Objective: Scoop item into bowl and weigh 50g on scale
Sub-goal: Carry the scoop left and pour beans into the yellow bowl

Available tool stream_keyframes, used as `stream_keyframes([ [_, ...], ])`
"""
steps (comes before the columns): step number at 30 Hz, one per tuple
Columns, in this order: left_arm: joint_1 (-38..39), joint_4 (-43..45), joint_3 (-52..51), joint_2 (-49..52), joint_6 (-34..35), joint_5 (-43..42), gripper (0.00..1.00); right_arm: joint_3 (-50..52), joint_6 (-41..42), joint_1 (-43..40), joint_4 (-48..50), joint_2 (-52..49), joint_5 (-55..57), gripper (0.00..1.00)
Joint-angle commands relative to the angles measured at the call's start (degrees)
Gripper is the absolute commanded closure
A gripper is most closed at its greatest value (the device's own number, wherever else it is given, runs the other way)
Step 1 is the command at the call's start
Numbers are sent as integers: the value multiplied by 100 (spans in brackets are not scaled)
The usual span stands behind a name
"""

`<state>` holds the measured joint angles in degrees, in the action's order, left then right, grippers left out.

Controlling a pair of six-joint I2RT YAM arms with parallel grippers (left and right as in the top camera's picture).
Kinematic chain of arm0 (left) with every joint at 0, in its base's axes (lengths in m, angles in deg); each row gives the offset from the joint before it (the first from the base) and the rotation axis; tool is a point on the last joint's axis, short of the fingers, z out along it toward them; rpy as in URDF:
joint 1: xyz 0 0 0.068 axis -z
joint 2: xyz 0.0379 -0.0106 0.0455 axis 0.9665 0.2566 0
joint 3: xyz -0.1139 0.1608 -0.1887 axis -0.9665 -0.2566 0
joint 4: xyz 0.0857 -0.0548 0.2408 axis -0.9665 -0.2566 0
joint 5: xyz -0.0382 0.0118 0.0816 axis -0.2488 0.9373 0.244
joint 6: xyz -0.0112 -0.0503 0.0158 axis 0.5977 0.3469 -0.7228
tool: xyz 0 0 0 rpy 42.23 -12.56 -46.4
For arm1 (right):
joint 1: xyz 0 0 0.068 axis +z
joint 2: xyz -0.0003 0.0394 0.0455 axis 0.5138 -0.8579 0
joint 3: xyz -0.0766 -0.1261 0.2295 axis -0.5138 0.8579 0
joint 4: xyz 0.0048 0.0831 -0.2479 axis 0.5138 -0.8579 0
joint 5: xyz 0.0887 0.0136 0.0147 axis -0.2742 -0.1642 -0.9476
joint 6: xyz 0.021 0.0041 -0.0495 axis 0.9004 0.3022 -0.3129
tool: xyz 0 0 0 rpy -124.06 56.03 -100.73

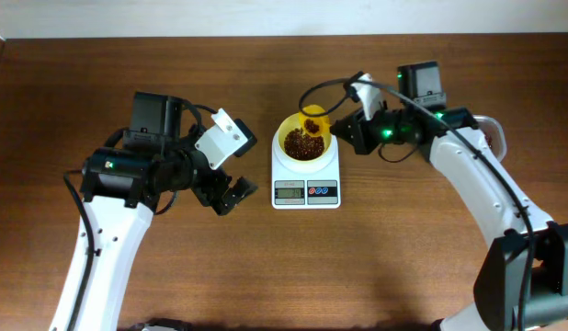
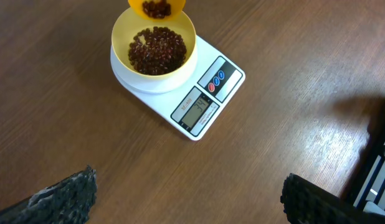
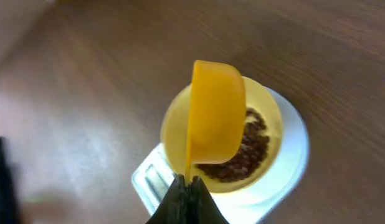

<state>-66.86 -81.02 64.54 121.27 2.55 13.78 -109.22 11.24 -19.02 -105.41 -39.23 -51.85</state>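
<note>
The pale yellow bowl (image 1: 290, 134) sits on the white scale (image 1: 305, 191) at the table's middle and holds a pile of dark reddish-brown beans (image 1: 303, 144). My right gripper (image 1: 351, 131) is shut on the handle of a yellow scoop (image 1: 314, 121), held tilted over the bowl's far rim with beans in it. In the right wrist view the scoop (image 3: 215, 118) hangs over the bowl (image 3: 270, 115) and beans (image 3: 245, 152), with the gripper (image 3: 188, 190) shut on its handle. My left gripper (image 1: 231, 195) is open and empty, left of the scale. The left wrist view shows bowl (image 2: 125, 28), beans (image 2: 157, 51), scale (image 2: 205, 106), scoop (image 2: 156, 7).
The scale's display (image 1: 289, 191) and its buttons (image 1: 323, 191) face the front edge. The brown wooden table (image 1: 403, 248) surrounds the scale. My left arm (image 1: 109, 230) stands at the left, my right arm (image 1: 486, 193) at the right.
</note>
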Motion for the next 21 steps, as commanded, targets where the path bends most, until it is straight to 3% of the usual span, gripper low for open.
stream_keyframes([
  [1,-20,-11,-17,31,-90,0,1,24,-76,317,201,-57,1093,96],
  [16,-20,-9,-17,31,-92,0,1,22,-90,1226,334,251,3248,96],
  [21,-20,-9,-17,31,-90,0,1,17,-271,1440,334,310,3333,96],
])
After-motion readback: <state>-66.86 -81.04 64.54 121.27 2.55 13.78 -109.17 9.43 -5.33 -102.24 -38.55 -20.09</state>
